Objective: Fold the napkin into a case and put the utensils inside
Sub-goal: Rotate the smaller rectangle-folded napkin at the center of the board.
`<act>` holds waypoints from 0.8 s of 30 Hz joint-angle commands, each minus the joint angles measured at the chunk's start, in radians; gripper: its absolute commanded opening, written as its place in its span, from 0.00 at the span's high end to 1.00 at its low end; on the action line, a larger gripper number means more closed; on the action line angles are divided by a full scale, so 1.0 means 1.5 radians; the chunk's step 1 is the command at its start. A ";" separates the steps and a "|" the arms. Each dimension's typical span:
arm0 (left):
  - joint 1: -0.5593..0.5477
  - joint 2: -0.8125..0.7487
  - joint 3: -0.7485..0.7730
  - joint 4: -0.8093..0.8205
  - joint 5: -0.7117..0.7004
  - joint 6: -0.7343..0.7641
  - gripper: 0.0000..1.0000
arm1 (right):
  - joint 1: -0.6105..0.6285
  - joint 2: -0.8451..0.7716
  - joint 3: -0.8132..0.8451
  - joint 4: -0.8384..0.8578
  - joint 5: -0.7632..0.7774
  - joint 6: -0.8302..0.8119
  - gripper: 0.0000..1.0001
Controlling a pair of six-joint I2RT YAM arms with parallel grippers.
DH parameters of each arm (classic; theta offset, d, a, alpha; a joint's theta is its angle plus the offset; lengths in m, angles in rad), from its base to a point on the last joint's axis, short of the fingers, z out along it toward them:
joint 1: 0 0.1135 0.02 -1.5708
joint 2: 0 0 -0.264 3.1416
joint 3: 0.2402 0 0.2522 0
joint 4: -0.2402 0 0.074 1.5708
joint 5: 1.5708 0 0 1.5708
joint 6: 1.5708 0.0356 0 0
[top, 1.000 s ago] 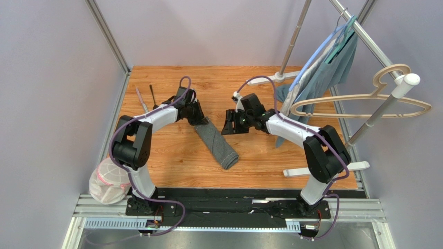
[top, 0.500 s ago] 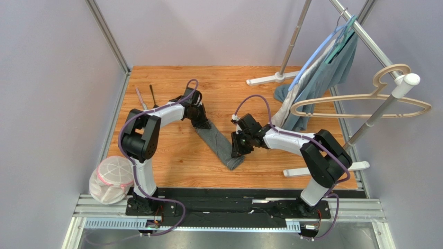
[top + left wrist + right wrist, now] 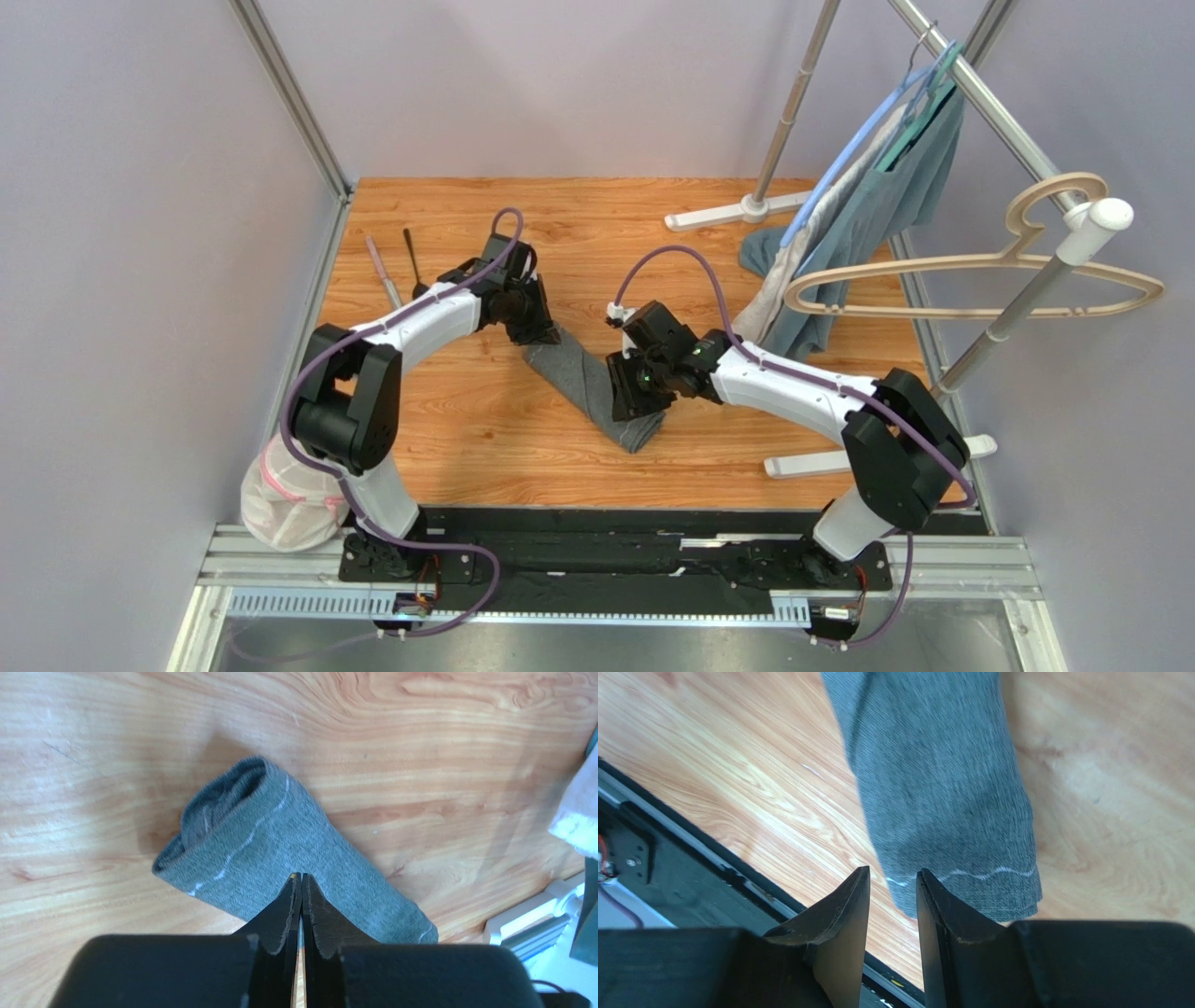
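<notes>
My left gripper (image 3: 302,877) has its fingers pressed together, tips over the middle of the napkin's width. I cannot tell whether a layer is nipped between them or they only hover over it. My right gripper (image 3: 891,876) stands narrowly parted and holds nothing, with the stitched corner of the napkin's near end just past its tips. The cloth lies as a narrow folded strip, slanting across the middle of the table (image 3: 477,434) between the two arms. I see the main risk at the right side. If those jaws close on only the top layer, or scrape the corner as they come down, the fold could peel open. Any tug against the left gripper's hold could skew the strip. The left wrist view shows what the top view hides: one end gapes as a rounded mouth with layers showing, and it could collapse under pressure. The right wrist view shows how near the other end sits to the black base rail (image 3: 668,847). Only the top view shows the knife (image 3: 380,269) and spoon (image 3: 413,258), side by side at the far left and well apart from the napkin, so I judge the utensil step not yet begun.
</notes>
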 commanded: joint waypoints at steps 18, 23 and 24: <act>-0.008 -0.010 -0.143 0.087 -0.082 -0.090 0.93 | -0.103 0.162 0.148 0.004 0.259 -0.108 0.71; -0.006 -0.014 -0.074 0.036 -0.091 -0.070 0.93 | -0.113 0.205 0.254 -0.099 0.322 -0.149 0.69; -0.005 -0.011 -0.051 0.016 -0.093 -0.057 0.93 | -0.112 0.198 0.263 -0.109 0.331 -0.154 0.68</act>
